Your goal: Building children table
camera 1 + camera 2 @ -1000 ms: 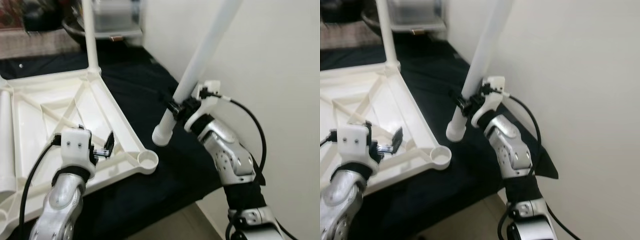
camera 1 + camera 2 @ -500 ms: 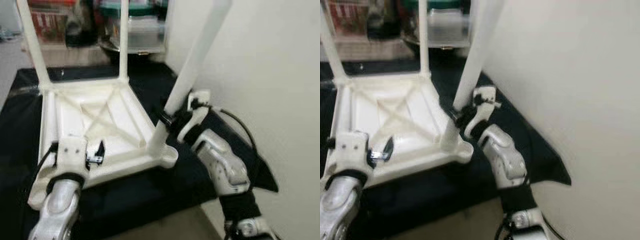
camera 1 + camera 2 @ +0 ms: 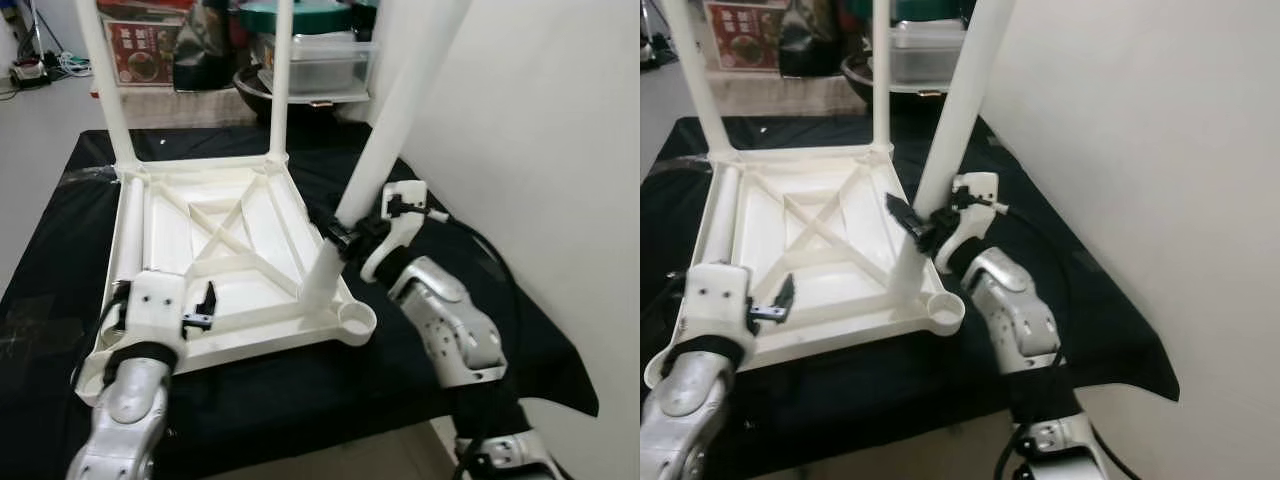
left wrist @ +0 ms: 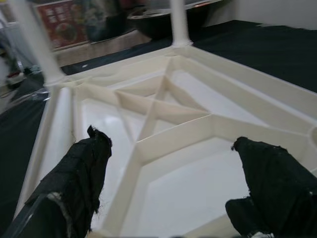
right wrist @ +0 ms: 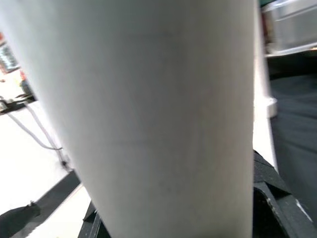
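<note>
R fingers (image 3: 345,238) clamp tilted leg (image 3: 385,155); L fingers (image 4: 168,183) spread wide, empty, over tabletop (image 3: 190,225).

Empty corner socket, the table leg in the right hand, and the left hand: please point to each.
empty corner socket (image 3: 357,322), left eye view, on its round rim.
table leg (image 3: 395,120), left eye view, mid-shaft above the grip.
left hand (image 4: 168,188), left wrist view, midway between fingertips.

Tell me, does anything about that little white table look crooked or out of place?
Yes. The table top lies upside down with two legs upright in its far corners, but the leg in the right gripper leans at a slant, its foot held in the air above the frame near the empty corner socket, not in it.
</note>
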You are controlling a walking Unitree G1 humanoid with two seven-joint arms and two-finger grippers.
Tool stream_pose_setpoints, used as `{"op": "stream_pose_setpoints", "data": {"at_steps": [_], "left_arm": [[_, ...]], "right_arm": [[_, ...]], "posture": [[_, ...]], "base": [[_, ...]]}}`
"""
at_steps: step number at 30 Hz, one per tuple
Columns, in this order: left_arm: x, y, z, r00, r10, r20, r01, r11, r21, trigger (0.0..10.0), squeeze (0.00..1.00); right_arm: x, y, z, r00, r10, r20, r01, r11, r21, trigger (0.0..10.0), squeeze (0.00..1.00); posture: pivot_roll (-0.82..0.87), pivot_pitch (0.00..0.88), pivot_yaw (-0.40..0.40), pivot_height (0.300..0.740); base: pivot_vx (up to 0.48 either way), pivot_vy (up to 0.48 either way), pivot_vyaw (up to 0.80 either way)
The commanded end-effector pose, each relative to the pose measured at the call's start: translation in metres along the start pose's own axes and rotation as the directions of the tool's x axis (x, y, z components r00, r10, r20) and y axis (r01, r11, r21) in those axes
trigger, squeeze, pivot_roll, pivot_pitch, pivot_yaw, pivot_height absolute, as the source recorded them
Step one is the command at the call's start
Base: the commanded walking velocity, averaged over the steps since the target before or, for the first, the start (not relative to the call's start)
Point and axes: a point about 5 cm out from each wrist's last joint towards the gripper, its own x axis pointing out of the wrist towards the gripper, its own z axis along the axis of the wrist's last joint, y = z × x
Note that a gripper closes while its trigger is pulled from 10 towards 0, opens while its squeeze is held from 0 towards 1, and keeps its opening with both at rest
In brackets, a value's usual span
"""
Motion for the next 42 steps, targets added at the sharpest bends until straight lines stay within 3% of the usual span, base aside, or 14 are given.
{"op": "stream_pose_setpoints", "data": {"at_steps": [1,12,26,39,42], "left_arm": [[0.0014,0.0005,-0.0021,1.000,0.003,-0.001,-0.003,1.000,0.020,10.0,0.00],[0.0012,-0.0007,-0.0014,1.000,0.012,0.019,-0.013,1.000,0.022,10.0,0.00],[0.0000,0.0016,-0.0062,1.000,0.018,-0.007,-0.019,0.998,-0.061,10.0,0.00],[0.0006,0.0062,-0.0045,1.000,0.028,0.004,-0.027,0.994,-0.109,10.0,0.00],[-0.0002,0.0061,-0.0040,1.000,0.018,0.009,-0.017,0.997,-0.076,10.0,0.00]], "right_arm": [[0.0013,0.0008,0.0017,1.000,0.009,0.006,-0.009,1.000,0.001,10.0,0.00],[0.0030,-0.0001,0.0012,1.000,0.014,-0.004,-0.014,1.000,-0.024,10.0,0.00],[0.0020,-0.0046,0.0009,1.000,0.010,-0.011,-0.010,0.999,-0.053,10.0,0.00],[0.0020,-0.0061,-0.0015,1.000,-0.008,-0.017,0.008,0.999,-0.050,10.0,0.00],[0.0030,-0.0048,-0.0013,1.000,-0.013,-0.010,0.011,0.994,-0.109,10.0,0.00]], "posture": [[0.11,0.000,-0.131,0.740],[0.11,0.000,-0.136,0.740],[0.10,0.000,-0.133,0.740],[0.10,0.000,-0.129,0.740],[0.11,0.000,-0.128,0.740]], "base": [[0.000,0.000,0.00],[0.000,-0.432,0.00],[0.000,0.000,0.51],[0.000,0.370,0.00],[0.000,0.000,0.00]]}}
